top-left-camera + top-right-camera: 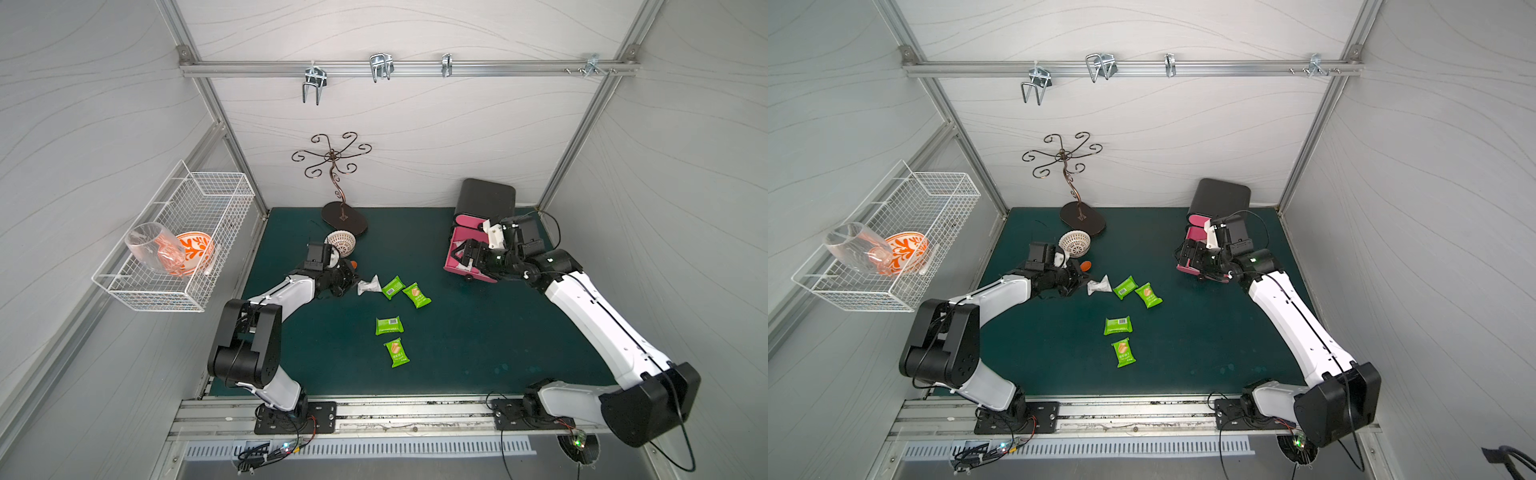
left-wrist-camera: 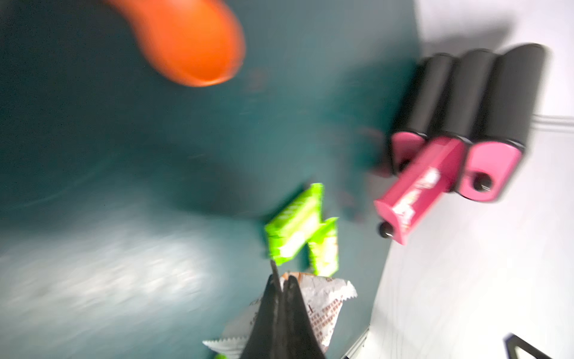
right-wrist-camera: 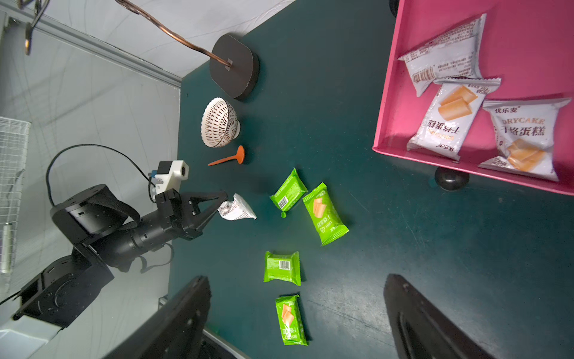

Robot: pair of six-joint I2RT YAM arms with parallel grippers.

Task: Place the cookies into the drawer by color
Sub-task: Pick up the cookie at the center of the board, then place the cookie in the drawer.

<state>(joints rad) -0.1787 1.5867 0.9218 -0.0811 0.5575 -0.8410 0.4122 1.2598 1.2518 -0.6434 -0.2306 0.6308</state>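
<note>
The left fingers (image 3: 206,196) are clenched on one end of a white packet (image 3: 236,210). It sits tilted at their tips, low over the counter (image 3: 403,248); whether it has cleared the surface cannot be told. The right fingers (image 3: 416,323) are spread wide and hold nothing, poised beside the open pink drawer (image 3: 528,34), where three white packets (image 3: 447,118) lie. Four green packets (image 3: 324,214) lie flat on the counter beyond the tips of the left fingers, between them and the drawer. Two are touching or nearly so; two lie apart, farther from the right fingers.

Assessment: the packets look like light, soft film pouches, likely slick and crinkly, with contents that probably crumble. An end-seam grip should serve for carrying, but it lets the pouch swing and may slip. A gentle hold across the flat middle would be surer. By colour, the held packet belongs with the whites in the drawer.
</note>
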